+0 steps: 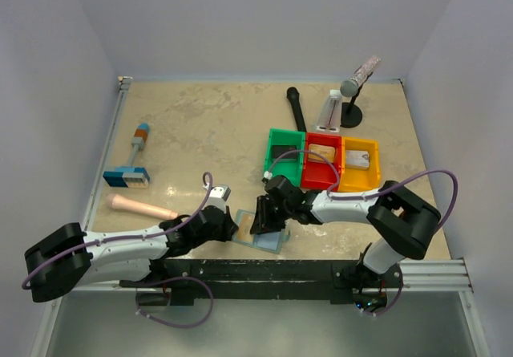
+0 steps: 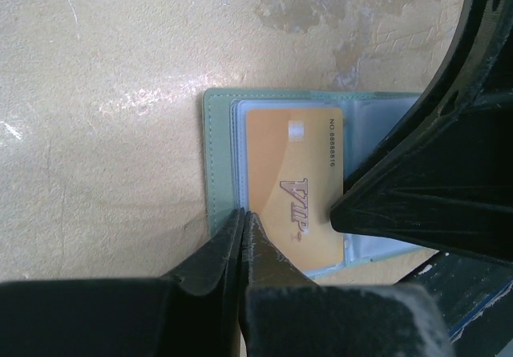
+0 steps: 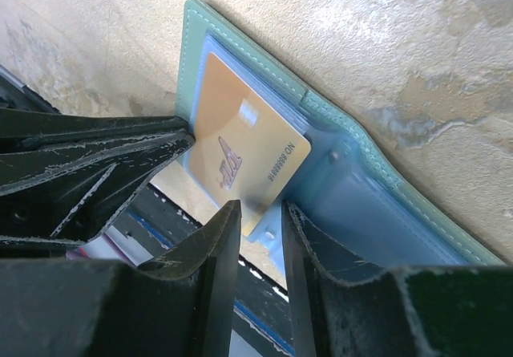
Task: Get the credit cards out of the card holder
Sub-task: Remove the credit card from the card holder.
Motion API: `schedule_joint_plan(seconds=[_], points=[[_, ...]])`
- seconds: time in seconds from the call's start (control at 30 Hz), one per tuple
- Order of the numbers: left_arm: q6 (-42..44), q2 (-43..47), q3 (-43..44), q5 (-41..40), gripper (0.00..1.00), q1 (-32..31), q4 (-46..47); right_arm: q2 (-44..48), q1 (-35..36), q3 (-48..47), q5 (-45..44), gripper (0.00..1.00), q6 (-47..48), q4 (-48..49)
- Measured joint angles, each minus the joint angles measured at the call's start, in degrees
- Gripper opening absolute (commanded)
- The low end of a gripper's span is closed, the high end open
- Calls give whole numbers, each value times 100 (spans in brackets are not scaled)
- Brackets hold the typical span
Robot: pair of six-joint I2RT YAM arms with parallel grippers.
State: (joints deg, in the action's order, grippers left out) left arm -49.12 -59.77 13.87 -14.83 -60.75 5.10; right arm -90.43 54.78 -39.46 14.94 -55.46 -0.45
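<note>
At the near edge of the table (image 1: pixel 208 132), just ahead of the black rail (image 1: pixel 264 270), the card holder (image 1: pixel 271 241) lies open and flat. From above, both grippers cover only part of it, and tan and pale blue areas show between them. In the left wrist view its far panel is cut off behind the right arm's dark finger (image 2: pixel 425 172). The right wrist view shows that panel's clear sleeves, but they are too cloudy to tell whether anything is inside. A tan-orange card (image 2: pixel 292 180) marked VIP lies on the panel nearer the left arm; whether it sits under the clear sleeve or on top of it is not plain. The left gripper (image 2: pixel 243 217) has its fingers pressed together, with the tips against the holder's edge beside the card. It cannot be told whether a thin layer is caught between them. The right gripper (image 3: pixel 260 206) has its fingers a little apart, with a corner of the card in the narrow gap; any contact with the card is hard to make out. Farther back, the green bin (image 1: pixel 275 142), red bin (image 1: pixel 309 174) and yellow bin (image 1: pixel 373 169) stand touching in a row. Each holds a small flat item, one dark, one tan and one pale grey, all too small to identify.
</note>
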Motion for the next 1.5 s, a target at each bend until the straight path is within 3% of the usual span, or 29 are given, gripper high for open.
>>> schedule_joint_plan(seconds=[0.83, 1.5], points=[[-138, 195, -70, -63, 0, 0, -144, 273, -122, 348, 109, 28, -85, 822], [-136, 282, -111, -90, 0, 0, -229, 173, -160, 348, 109, 31, -87, 855]])
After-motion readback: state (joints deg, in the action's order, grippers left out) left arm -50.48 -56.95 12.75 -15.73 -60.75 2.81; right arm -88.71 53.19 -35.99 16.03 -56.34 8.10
